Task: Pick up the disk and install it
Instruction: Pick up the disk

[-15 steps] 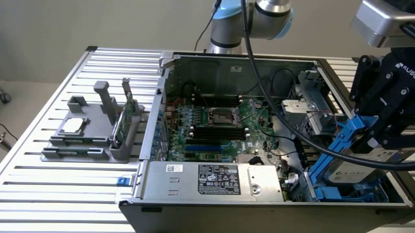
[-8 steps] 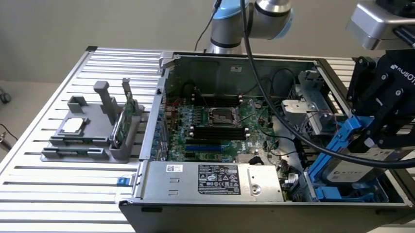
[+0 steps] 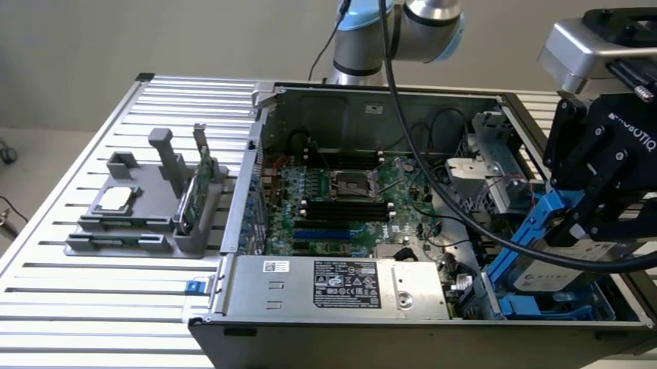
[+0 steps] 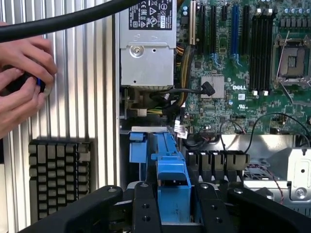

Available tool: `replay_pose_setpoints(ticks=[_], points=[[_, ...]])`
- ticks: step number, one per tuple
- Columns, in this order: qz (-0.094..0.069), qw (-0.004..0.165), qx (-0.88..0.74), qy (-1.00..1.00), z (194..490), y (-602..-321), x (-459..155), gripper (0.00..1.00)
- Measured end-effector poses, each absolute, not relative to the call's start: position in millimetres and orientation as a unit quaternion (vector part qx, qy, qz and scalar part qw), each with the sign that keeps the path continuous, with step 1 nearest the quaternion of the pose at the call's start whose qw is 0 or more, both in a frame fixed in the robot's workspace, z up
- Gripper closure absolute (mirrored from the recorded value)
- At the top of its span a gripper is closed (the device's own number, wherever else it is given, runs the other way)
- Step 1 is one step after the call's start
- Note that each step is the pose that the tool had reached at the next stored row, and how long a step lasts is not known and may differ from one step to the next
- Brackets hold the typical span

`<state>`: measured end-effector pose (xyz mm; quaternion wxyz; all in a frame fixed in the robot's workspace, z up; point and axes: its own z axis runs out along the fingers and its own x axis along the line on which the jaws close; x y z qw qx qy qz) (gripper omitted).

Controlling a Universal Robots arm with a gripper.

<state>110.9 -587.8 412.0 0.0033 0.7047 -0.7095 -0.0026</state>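
The disk (image 3: 559,265), a silver-grey drive with a white label and blue rails, hangs tilted over the front corner of the open computer case (image 3: 257,154) at the exterior view's right. My black gripper (image 3: 587,229) is shut on its upper end. In the wrist view the disk's blue rail (image 4: 171,174) runs between my gripper's (image 4: 177,211) black fingers (image 4: 146,206). The disk's lower end sits just above the blue drive bay (image 3: 549,310), and I cannot tell whether it touches.
Inside the case lie the motherboard (image 3: 344,196) and the grey power supply (image 3: 339,280). A black cable (image 3: 431,184) sags across the case. On the slatted table at the exterior view's left stands a grey fixture (image 3: 144,223) with a square chip (image 3: 115,198) and a green card (image 3: 200,184). A person's hands (image 4: 19,82) and a keyboard (image 4: 58,174) are beside the case.
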Motion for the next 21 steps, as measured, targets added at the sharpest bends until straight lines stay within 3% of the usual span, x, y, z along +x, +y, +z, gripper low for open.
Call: replay_pose_setpoints(ticks=[21], points=[[-0.001,0.001,0.705,-0.709,375.3,-587.8,110.9,0.67]])
